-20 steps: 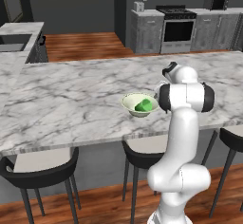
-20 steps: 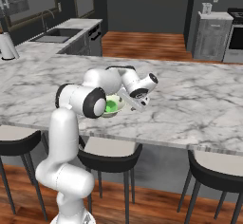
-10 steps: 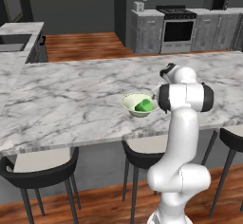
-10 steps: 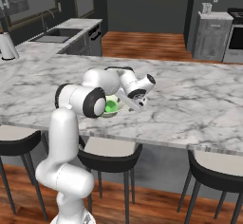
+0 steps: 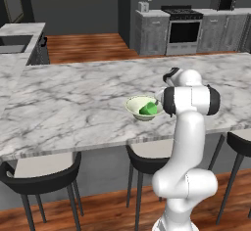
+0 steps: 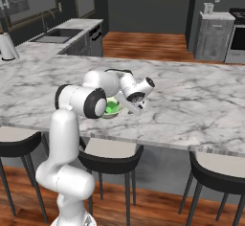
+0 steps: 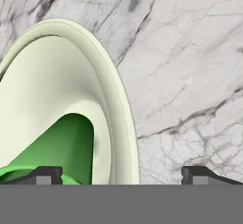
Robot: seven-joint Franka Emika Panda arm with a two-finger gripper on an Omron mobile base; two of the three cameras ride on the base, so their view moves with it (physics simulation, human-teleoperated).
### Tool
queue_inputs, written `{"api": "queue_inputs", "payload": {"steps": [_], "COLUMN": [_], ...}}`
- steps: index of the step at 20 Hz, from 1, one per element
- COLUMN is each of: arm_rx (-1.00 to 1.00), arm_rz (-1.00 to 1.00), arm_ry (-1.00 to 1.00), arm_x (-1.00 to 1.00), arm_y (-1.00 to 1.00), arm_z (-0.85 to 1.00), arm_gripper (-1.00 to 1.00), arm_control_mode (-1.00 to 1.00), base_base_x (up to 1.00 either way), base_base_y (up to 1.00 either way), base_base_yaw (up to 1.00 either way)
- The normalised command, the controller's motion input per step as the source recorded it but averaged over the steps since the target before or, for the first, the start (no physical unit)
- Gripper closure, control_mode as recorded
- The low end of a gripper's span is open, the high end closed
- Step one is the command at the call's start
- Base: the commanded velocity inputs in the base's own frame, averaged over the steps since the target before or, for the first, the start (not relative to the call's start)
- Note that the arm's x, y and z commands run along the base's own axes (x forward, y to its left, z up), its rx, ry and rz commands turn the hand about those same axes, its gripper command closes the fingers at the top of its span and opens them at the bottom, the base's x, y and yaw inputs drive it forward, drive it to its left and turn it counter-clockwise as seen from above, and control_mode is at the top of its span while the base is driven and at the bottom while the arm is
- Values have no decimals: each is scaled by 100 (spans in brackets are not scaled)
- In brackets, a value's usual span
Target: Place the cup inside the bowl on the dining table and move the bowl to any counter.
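Note:
The pale cream-green bowl (image 5: 136,103) (image 6: 110,115) (image 7: 52,90) stands on the dining table (image 5: 73,98) (image 6: 191,100) (image 7: 190,76) near its front edge. The green cup (image 5: 148,109) (image 6: 112,107) (image 7: 61,147) lies tilted inside it. My gripper (image 6: 135,106) (image 7: 123,173) is open and hangs low at the bowl's right side. In the hand view the bowl's rim runs between the fingertips, one above the bowl's inside, the other above bare marble. Nothing is held. In the left base view my own arm hides the fingers.
Dark stools (image 5: 41,176) (image 6: 110,153) are tucked under the table's near edge. A counter with a sink (image 5: 14,44) (image 6: 62,36) runs along the left. Grey cabinets with a marble top (image 5: 152,29) and a stove (image 5: 184,27) line the far wall.
My hand has edged slightly lower and closer to the bowl's rim. Bowl and cup have not moved, and the jaws stay wide.

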Motion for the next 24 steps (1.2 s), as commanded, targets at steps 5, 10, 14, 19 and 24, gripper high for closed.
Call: {"api": "queue_inputs", "payload": {"steps": [5,10,14,19,24], "arm_rx": [0,0,0,0,0], "arm_rz": [0,0,0,0,0], "arm_ry": [0,0,0,0,0], "arm_x": [0,0,0,0,0], "arm_y": [0,0,0,0,0], "arm_z": [0,0,0,0,0], "arm_gripper": [-100,100,100,100,100], "arm_control_mode": [-100,-100,-100,-100,-100], "base_base_x": [0,0,0,0,0], "base_base_y": [0,0,0,0,0], "base_base_yaw": [0,0,0,0,0]}}
